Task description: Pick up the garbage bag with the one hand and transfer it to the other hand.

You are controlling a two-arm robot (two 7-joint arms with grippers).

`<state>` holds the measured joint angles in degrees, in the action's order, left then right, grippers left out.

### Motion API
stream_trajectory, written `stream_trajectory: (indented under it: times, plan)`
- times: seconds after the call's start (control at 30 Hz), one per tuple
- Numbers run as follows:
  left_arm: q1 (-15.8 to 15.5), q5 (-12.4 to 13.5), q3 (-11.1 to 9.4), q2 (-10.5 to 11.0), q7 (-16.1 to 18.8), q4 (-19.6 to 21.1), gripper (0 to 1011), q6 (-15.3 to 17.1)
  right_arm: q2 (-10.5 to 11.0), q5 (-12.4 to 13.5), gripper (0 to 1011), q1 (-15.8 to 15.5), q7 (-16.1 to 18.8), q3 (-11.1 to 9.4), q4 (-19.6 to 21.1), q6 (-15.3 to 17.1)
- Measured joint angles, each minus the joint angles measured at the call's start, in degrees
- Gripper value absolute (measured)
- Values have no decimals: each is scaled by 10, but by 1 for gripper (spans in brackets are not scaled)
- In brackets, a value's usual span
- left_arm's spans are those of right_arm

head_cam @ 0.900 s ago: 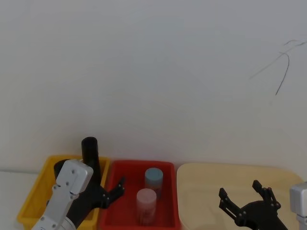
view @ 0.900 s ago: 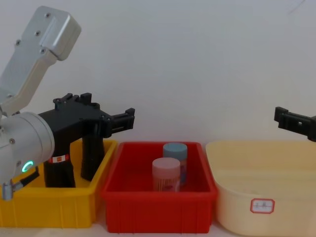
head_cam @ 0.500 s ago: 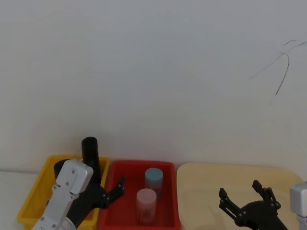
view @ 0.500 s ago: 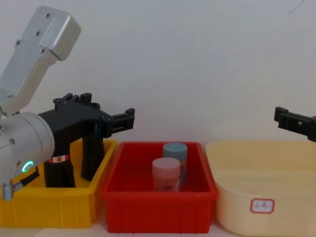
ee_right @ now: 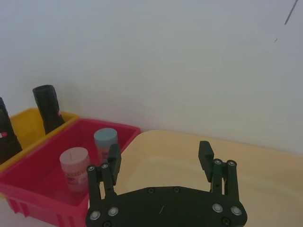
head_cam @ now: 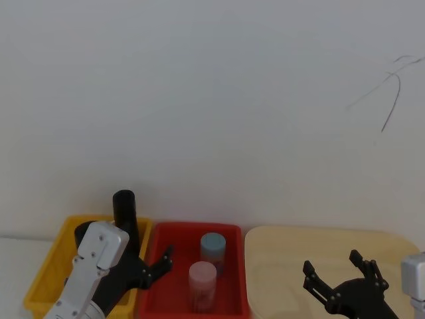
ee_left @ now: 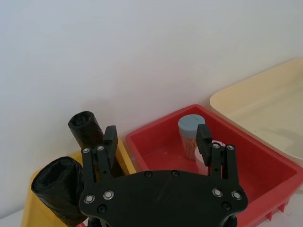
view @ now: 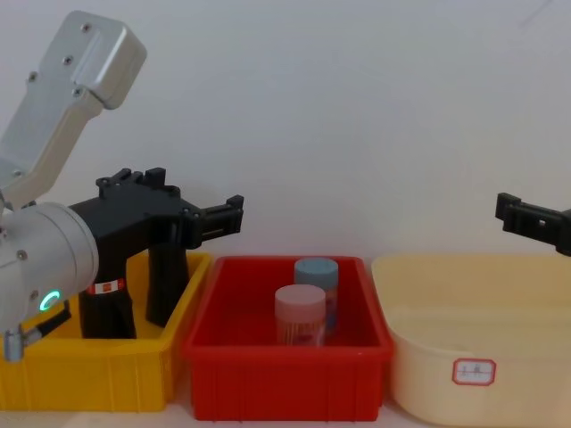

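The left gripper (ee_left: 157, 137) hangs released, its two fingers (ee_left: 110, 138) spread wide with nothing between them. It is poised above the line where the yellow bin (view: 89, 367) meets the red bin (view: 285, 385), fingertips pointing out over the red one.

The garbage bag (view: 107, 310) stands on end in the yellow bin, below this gripper's black body and behind its fingertips, clear of them. It is a short, thick roll of crinkled black film, its top end showing a dark hollow in the left wrist view. A narrow red-and-white label band circles it near the middle. Just beside it, nearer the fingertips, stands a taller, slimmer black roll (view: 165, 287) that rises past the bag's top.

Under and ahead of the fingertips, the red bin holds two upright jars, one with a blue lid (view: 317, 269) and one with a pink lid (view: 299, 305).

The right gripper (ee_right: 160, 153) is also spread open and empty, hovering over the beige tub (view: 473, 314), well apart from the bag.
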<state>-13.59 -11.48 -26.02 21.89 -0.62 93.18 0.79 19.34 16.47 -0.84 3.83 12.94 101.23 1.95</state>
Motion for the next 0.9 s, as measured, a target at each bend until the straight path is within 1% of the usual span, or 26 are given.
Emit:
stream_trajectory:
  times: [0.9]
  plan:
    - [0, 0, 0, 0, 0, 0, 1001, 0, 0, 0, 1000, 0, 0, 0, 0, 0]
